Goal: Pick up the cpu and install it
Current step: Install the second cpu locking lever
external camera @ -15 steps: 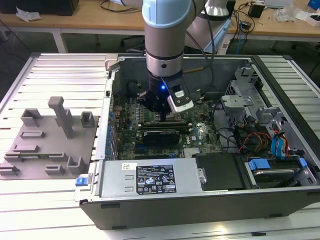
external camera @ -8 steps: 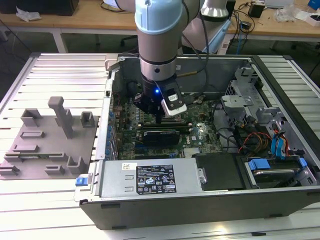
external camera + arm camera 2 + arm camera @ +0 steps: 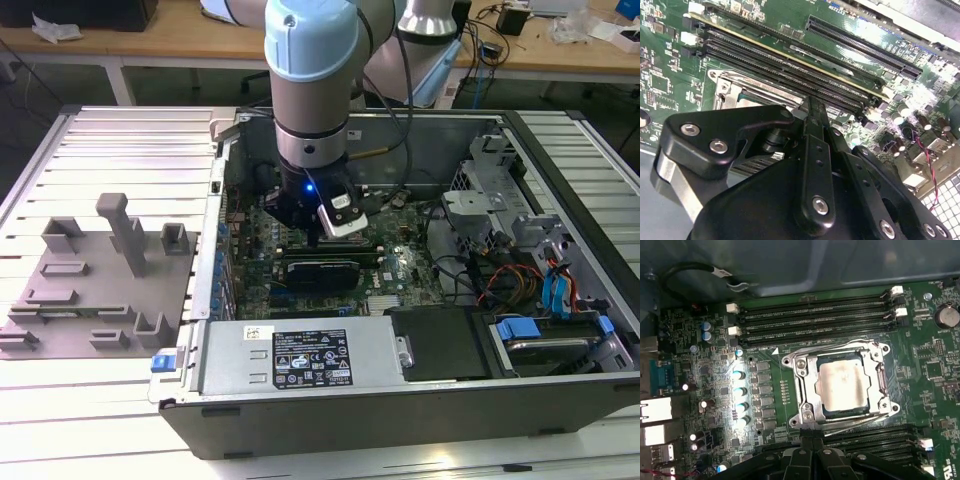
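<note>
Silvery square cpu (flat) sits inside socket.

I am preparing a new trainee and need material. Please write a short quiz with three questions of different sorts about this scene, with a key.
1. True or false: the cpu lies inside the socket on the green board.
2. Where is the end effector? A) over the grey tray B) inside the computer case
3. Fill in: the grey tray lies at the exterior view's ____.

Key: 1 true; 2 B; 3 left

Pale silvery cpu in dark socket on green board
</note>
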Robot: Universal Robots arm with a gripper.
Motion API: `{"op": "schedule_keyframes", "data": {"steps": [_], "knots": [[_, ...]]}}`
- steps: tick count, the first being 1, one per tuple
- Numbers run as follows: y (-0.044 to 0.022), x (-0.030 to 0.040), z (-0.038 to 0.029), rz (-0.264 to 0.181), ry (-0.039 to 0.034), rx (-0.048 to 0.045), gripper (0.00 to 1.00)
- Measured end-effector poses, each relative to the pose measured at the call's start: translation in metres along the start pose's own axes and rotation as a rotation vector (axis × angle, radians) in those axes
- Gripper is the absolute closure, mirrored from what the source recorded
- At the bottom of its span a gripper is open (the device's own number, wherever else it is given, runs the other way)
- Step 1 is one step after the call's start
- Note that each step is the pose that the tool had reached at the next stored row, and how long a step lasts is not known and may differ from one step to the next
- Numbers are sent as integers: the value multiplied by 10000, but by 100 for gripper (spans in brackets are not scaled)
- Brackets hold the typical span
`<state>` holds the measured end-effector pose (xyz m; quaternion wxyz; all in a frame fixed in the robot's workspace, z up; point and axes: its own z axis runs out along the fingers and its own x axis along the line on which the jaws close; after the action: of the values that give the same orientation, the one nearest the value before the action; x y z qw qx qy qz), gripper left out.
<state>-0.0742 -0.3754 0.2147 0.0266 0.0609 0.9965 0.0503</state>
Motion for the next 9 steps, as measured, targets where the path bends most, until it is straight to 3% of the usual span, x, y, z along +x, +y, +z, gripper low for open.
{"op": "schedule_keyframes", "data": {"steps": [9], "knots": [[-40,-5,0,-451,50,-28,89]]}}
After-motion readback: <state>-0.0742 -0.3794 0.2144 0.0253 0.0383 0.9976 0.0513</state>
